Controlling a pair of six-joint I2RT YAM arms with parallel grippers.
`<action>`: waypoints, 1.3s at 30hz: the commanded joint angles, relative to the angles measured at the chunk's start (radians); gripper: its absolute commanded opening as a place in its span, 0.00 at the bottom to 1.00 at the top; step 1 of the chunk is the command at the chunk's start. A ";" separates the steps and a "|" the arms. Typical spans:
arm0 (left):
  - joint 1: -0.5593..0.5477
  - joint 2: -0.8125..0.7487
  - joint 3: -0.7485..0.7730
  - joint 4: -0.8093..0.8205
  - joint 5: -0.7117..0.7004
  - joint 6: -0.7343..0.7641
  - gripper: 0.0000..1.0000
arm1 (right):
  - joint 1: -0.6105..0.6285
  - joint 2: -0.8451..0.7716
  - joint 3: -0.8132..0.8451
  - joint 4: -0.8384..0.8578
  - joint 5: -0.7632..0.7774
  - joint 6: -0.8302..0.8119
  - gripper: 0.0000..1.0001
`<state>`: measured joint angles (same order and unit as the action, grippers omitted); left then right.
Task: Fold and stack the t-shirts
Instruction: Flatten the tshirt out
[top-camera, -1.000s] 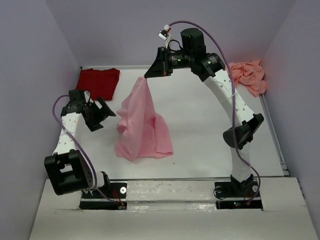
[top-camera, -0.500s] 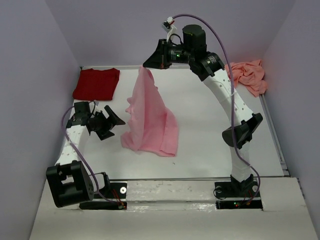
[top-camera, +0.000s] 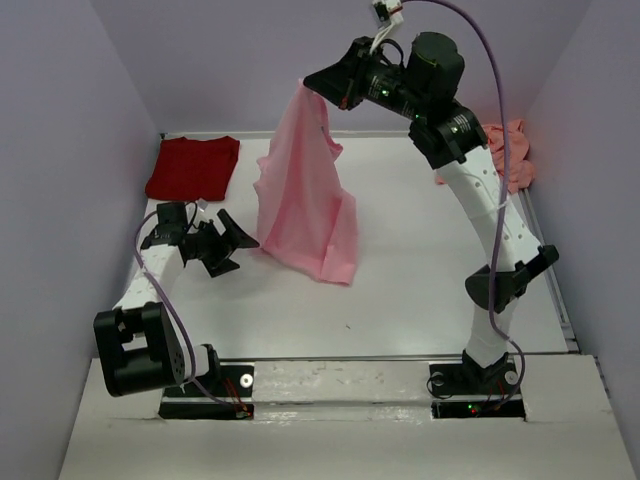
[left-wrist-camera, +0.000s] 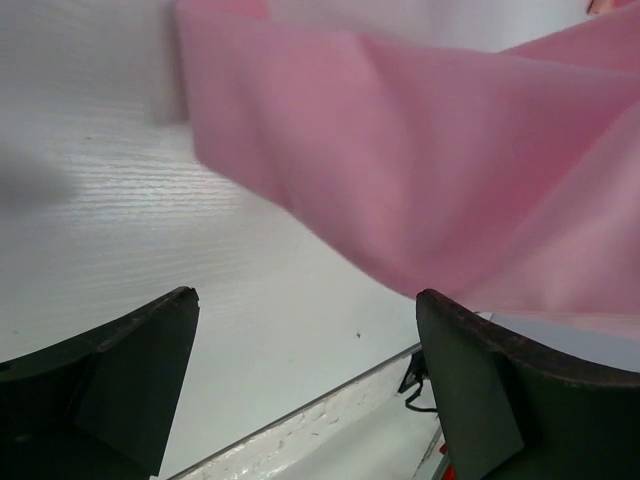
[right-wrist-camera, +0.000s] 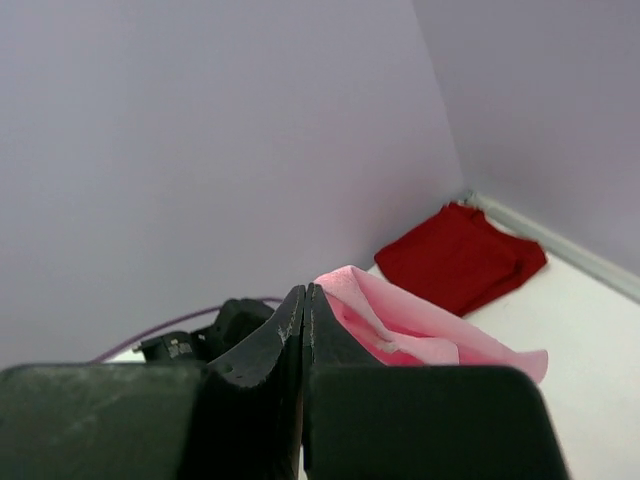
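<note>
The right hand (top-camera: 312, 88) is clamped on the top of the light pink t-shirt (top-camera: 305, 190), holding it high with its lower end reaching the table (top-camera: 400, 290). The left hand (top-camera: 232, 252), fingers wide apart, sits low just beside the hanging cloth. The dark red t-shirt (top-camera: 195, 167) lies folded far left. The salmon-pink t-shirt (top-camera: 515, 160) lies crumpled far right.

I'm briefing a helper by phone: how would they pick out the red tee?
Look to the table's far left corner. The red tee lies flat there, a neat rectangle, the only dark one: the pink tee hangs from the right gripper, the salmon tee sits crumpled far right.
</note>
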<state>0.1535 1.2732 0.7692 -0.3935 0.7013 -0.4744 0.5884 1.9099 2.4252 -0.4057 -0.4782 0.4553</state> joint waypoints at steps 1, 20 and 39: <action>-0.008 0.014 0.042 0.030 0.049 0.034 0.99 | -0.007 -0.091 0.047 0.186 0.121 -0.044 0.00; -0.049 0.166 0.032 0.472 0.124 -0.169 0.99 | -0.007 -0.101 0.064 0.189 0.102 -0.053 0.00; -0.063 0.308 -0.079 0.778 0.319 -0.365 0.98 | -0.025 -0.084 0.089 0.163 0.046 -0.021 0.00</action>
<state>0.1036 1.5475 0.7273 0.2893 0.9360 -0.7425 0.5686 1.8454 2.4752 -0.2855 -0.4080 0.4225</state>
